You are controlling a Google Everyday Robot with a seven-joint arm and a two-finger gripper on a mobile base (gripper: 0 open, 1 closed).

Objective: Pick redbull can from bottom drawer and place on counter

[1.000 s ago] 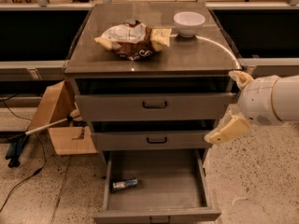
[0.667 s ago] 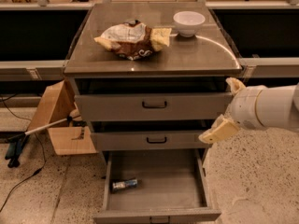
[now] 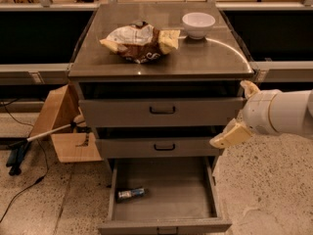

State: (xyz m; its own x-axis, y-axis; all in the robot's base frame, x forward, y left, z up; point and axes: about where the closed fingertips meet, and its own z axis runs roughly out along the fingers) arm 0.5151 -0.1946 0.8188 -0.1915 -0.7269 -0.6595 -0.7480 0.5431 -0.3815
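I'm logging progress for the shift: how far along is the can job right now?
Done: the deep grey metal bottom drawer stands pulled open. In hand: nothing; the gripper hovers right of the two upper drawers, jaws open and empty. Left: the slim blue-and-silver redbull can lies on its side at the drawer's front left, to be grasped, lifted and set on the glossy grey steel counter.

There are three drawers point(image 3: 171, 182). One redbull can point(image 3: 130, 194), one snack bag point(image 3: 139, 42), one bowl point(image 3: 198, 24). One gripper point(image 3: 229, 114) on the right.
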